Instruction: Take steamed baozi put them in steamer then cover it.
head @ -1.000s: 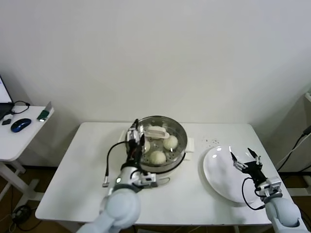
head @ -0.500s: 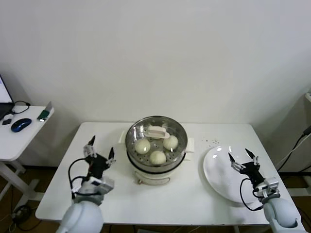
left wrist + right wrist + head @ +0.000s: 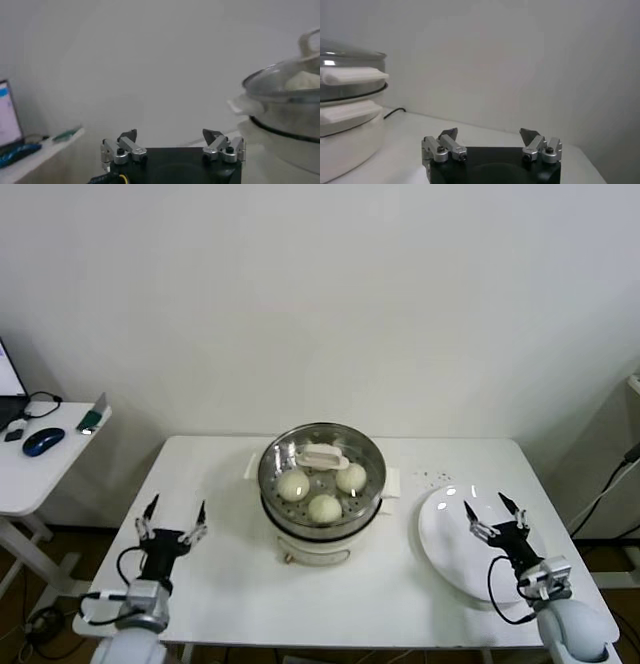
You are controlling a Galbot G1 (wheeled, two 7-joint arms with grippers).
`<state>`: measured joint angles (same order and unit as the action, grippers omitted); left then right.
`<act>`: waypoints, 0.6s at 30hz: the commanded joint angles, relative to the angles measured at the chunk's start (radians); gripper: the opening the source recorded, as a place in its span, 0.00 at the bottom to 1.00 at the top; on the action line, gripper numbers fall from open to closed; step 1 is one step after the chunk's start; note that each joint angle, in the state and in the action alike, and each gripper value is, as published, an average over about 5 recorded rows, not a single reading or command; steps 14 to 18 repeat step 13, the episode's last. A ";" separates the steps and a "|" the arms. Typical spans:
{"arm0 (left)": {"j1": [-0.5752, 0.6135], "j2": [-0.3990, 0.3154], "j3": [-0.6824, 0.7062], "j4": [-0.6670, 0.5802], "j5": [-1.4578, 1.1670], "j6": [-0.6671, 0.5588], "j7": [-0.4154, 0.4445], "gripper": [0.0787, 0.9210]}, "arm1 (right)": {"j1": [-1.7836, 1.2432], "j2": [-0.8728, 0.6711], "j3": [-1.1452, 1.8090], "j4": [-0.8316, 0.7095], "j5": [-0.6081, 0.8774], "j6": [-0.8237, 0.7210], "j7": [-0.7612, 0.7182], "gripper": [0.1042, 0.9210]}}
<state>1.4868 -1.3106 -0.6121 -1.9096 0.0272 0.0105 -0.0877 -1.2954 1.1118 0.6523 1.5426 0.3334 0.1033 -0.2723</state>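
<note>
Tools: left tool (image 3: 172,518) and right tool (image 3: 496,515) spread wide, empty; cover (image 3: 321,466) on steamer (image 3: 318,536), handle lengthwise left-right.

I seem to be in a lab or office test room, not a kitchen. The tabletop (image 3: 230,584) in front of me is plain white and stands against a bare white wall (image 3: 330,294). Off to my far left there is a second white desk (image 3: 30,474) carrying a computer mouse (image 3: 42,441), the edge of a screen (image 3: 10,374) and some cables. The steamer (image 3: 322,494) and a white plate (image 3: 450,534) look like props here.
</note>
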 commanded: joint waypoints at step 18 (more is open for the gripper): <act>0.041 -0.051 -0.082 0.060 -0.145 -0.129 0.016 0.88 | -0.029 0.028 0.011 0.044 0.024 0.016 -0.012 0.88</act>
